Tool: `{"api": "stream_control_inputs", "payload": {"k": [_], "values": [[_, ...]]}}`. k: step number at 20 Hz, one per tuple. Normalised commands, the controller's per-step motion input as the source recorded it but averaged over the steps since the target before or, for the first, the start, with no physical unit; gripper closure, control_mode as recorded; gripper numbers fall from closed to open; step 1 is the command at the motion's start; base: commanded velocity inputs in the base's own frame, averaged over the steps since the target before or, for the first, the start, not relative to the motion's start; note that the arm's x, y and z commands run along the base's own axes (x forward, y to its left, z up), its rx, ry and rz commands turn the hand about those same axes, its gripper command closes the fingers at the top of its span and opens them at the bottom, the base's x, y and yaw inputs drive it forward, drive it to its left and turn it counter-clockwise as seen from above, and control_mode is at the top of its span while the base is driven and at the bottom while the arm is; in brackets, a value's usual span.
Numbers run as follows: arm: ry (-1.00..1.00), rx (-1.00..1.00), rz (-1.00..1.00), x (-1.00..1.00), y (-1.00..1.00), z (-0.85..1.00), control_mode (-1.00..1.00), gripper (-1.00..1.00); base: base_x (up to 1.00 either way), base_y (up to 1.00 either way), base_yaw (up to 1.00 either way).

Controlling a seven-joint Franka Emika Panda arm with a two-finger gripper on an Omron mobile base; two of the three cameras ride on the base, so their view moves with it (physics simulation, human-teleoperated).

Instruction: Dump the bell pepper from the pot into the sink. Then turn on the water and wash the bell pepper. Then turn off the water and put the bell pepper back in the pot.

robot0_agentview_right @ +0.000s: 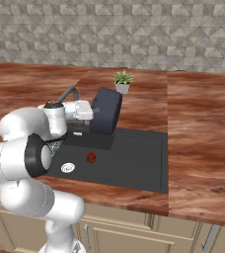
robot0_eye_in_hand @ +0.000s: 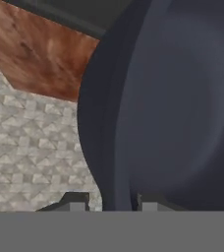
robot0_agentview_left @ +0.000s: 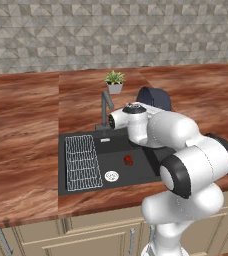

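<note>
Pot tipped, pepper dumped.
Your jaws grip the pot (robot0_agentview_right: pixel 105 111) rim, holding it sideways; bell pepper (robot0_agentview_right: pixel 91 157) lies beside the sink (robot0_agentview_right: pixel 144 170) drain (robot0_agentview_right: pixel 68 168).

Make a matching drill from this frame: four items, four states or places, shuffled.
Items:
1. bell pepper
2. pot
3. wire rack
4. potted plant

States:
A. tipped on its side, held by the tool
B. on the counter behind the faucet
C. lying on the sink floor near the drain
D. at the left end of the basin

Pairs: 1-C, 2-A, 3-D, 4-B
</note>
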Motion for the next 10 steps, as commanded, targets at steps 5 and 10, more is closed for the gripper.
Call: {"api": "stream_control_inputs", "payload": {"k": [5,10], "values": [[-0.02,0.19,-0.07,-0.07,-0.24,0.00,-1.00,1.00,0.00,0.00,0.00],[-0.06,0.20,-0.07,-0.08,-0.19,0.00,-1.00,1.00,0.00,0.00,0.00]]}}
